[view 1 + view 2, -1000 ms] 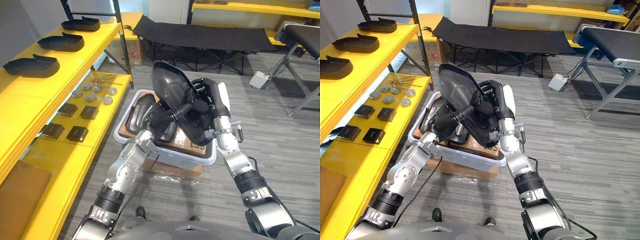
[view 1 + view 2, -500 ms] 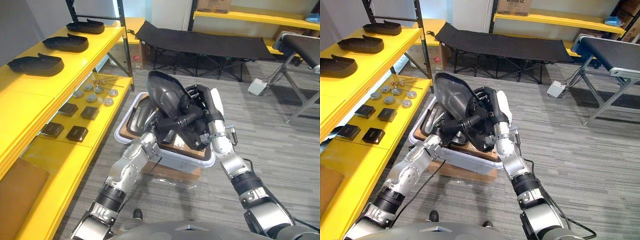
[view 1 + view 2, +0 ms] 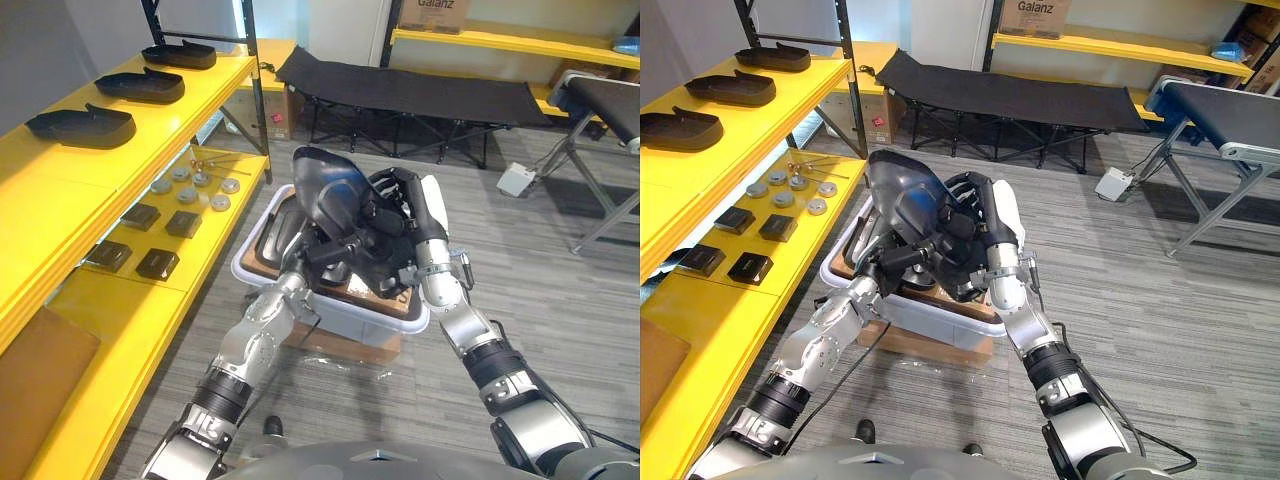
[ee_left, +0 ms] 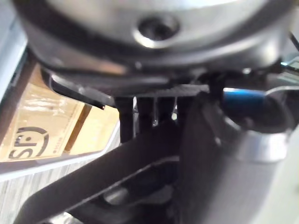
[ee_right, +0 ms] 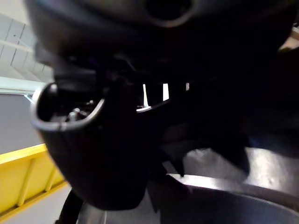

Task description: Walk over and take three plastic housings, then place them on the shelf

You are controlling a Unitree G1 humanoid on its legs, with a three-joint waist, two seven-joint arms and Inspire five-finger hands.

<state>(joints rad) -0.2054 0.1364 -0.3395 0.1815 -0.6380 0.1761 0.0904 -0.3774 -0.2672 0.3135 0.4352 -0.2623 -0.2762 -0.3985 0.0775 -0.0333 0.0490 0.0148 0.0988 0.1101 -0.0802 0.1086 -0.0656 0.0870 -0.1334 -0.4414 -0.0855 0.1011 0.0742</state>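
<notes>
**Holding one housing up over the white bin**

We see a black plastic housing (image 3: 335, 190) raised above the white bin (image 3: 350, 315), tilted, with its rounded upper edge well above the bin's rim. The right hand (image 3: 405, 225) is on the side of the housing towards the bin's right wall, and its fingers (image 3: 385, 195) curl over the housing's edge in a firm grasp. The left hand (image 3: 902, 258) is tucked under the housing, above the middle of the bin. It touches the underside, but we cannot tell whether it grips, as the dark shapes merge there and in its wrist view.

More housings (image 3: 285, 225) lie inside the bin along its left wall. The bin rests on a cardboard box (image 3: 340, 345), and its rim overhangs the box at the front.

To the left of the bin stands the yellow shelf (image 3: 60, 210). The front edge of its lower deck comes near the bin's left rim, leaving only a narrow strip of floor between them. Three shelved housings (image 3: 82, 127) sit in a row on the upper deck, higher than the bin and well apart from it. Small black pads (image 3: 158, 263) and metal discs (image 3: 200, 185) lie on the lower deck.

Beyond the bin's far rim stands a black folding cot (image 3: 410, 90). To the right of the bin the grey floor (image 3: 560, 300) is open.
</notes>
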